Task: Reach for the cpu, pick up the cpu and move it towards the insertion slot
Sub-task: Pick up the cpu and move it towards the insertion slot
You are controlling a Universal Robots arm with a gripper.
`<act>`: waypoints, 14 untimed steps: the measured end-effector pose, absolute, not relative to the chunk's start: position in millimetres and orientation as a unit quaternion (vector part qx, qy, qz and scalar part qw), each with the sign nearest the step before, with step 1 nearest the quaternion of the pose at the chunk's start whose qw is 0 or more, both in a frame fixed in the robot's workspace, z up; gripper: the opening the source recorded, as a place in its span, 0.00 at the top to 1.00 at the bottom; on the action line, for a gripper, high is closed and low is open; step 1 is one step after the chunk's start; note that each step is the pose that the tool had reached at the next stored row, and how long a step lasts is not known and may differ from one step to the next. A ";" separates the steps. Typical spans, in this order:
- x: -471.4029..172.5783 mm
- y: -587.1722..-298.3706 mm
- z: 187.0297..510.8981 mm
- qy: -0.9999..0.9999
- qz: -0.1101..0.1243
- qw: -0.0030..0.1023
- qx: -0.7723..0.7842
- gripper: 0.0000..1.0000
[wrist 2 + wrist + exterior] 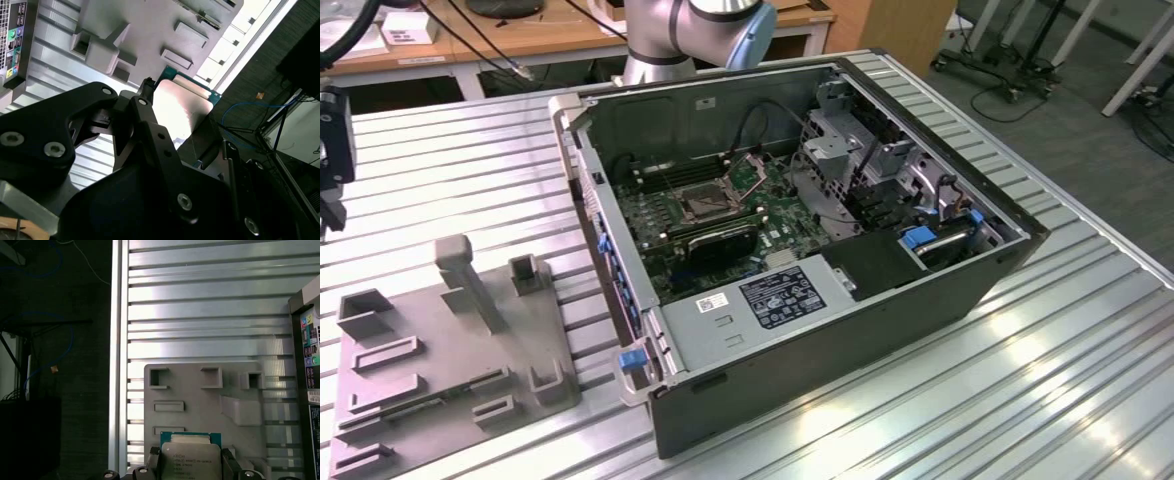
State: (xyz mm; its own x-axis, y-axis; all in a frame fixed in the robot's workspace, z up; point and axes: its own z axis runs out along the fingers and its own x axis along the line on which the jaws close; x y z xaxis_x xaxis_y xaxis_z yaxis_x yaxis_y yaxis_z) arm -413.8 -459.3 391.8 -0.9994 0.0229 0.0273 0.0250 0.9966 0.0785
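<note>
The cpu (190, 458) is a thin square chip with a pale metal face and a green edge. It sits between my gripper's (190, 465) fingers (152, 460), which are shut on its two sides. In the second wrist view the cpu (181, 106) hangs in the gripper (182, 122) above the grey plastic tray (140, 30). In the exterior view the gripper (331, 160) is at the far left edge, raised over the table behind the tray (454, 350). The insertion slot (700, 205), a dark square socket with a silvery frame, lies on the motherboard inside the open computer case (854, 330).
The case stands on its side on the ribbed metal table (1014, 400), with a white-labelled power supply (747, 305) at its near end. The tray (200, 410) has raised posts and recesses. The table's edge (116, 365) runs close beside the tray.
</note>
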 end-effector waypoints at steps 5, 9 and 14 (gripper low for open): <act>-411.8 -459.3 391.8 -0.999 -0.039 0.013 -0.012 0.46; -410.0 -459.3 391.8 -0.999 -0.039 0.013 -0.012 0.46; -407.6 -459.3 391.8 -0.999 -0.039 0.013 -0.012 0.46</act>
State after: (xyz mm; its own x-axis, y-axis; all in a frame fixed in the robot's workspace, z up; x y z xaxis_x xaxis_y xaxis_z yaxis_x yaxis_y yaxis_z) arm -407.6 -459.3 391.8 -0.9994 0.0229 0.0272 0.0250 0.9966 0.0785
